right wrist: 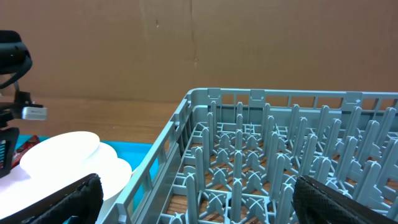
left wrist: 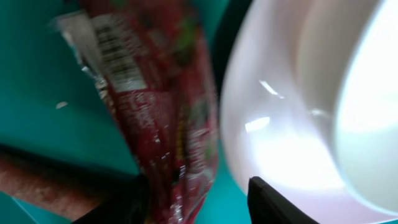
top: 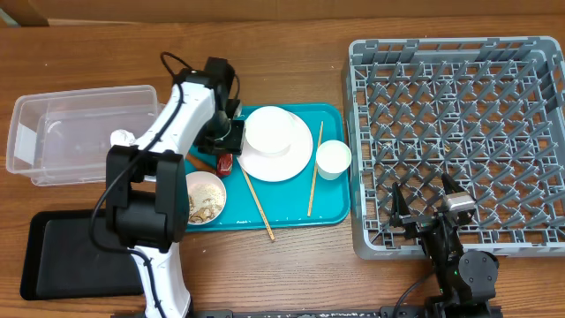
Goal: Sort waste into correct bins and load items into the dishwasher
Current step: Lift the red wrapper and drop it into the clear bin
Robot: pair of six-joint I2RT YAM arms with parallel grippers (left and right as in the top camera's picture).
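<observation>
A red snack wrapper (left wrist: 168, 118) lies on the teal tray (top: 291, 212) beside the white plate (top: 296, 161); overhead only a bit of the wrapper (top: 226, 162) shows. My left gripper (top: 225, 141) is open, its jaws (left wrist: 199, 202) straddling the wrapper's lower end, the plate (left wrist: 298, 124) just right of them. A white bowl (top: 269, 131) sits on the plate, a white cup (top: 333, 159) at the tray's right, a bowl of food scraps (top: 205, 196) at its left, two chopsticks (top: 258, 205) across it. My right gripper (top: 428, 208) is open and empty over the grey dish rack (top: 459, 132), also in the right wrist view (right wrist: 261, 162).
A clear plastic bin (top: 79, 132) stands at the left and a black tray (top: 71, 256) at the front left. The rack's near wall (right wrist: 155, 168) stands between my right gripper and the teal tray.
</observation>
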